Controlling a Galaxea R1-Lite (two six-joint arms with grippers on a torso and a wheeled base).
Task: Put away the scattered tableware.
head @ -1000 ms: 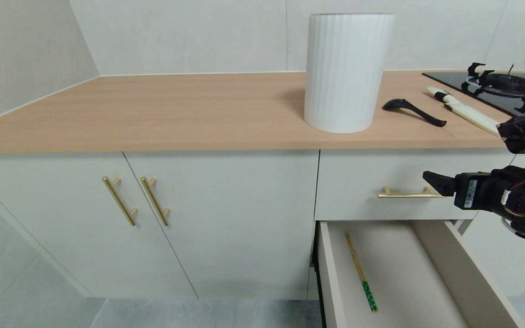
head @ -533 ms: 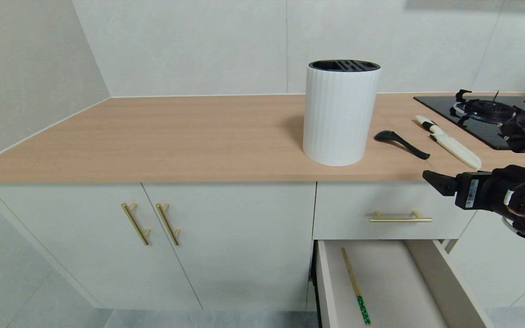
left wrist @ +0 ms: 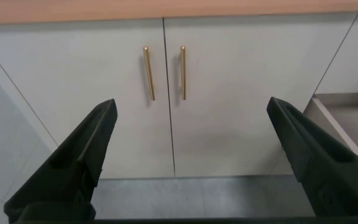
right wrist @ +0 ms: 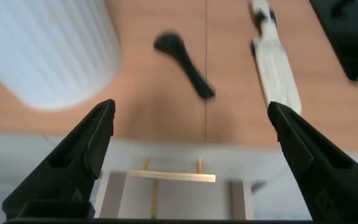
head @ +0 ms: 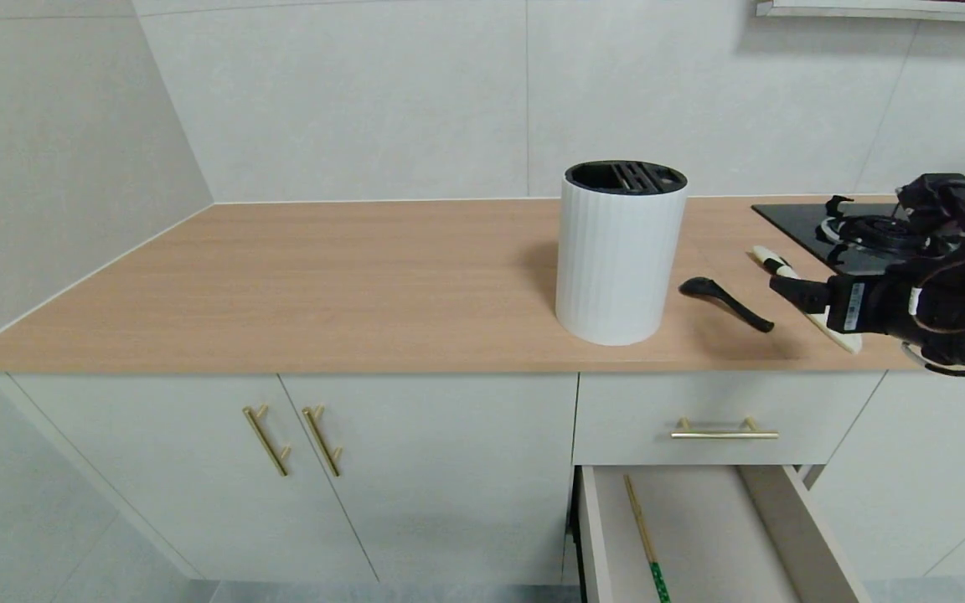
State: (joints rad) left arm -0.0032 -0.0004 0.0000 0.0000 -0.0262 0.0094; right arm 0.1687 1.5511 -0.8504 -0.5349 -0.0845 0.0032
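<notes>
Presently the right pincer (right wrist: 190, 112) hovers open over knife (right wrist: 277, 62) and spoon (right wrist: 188, 68).

The countertop (head: 323, 276) looks like matt wood grain. The ribbed holder (head: 616, 260) has a matt white, plastic-looking wall. The drawer handle (head: 724, 433) is shiny brass-coloured metal, and the hob (head: 794, 223) is glossy black.

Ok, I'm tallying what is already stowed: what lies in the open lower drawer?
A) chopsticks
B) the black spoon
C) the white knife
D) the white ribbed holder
A: chopsticks with green ends lie on the floor of the open drawer, while the black spoon and the white knife are up on the countertop.
</notes>
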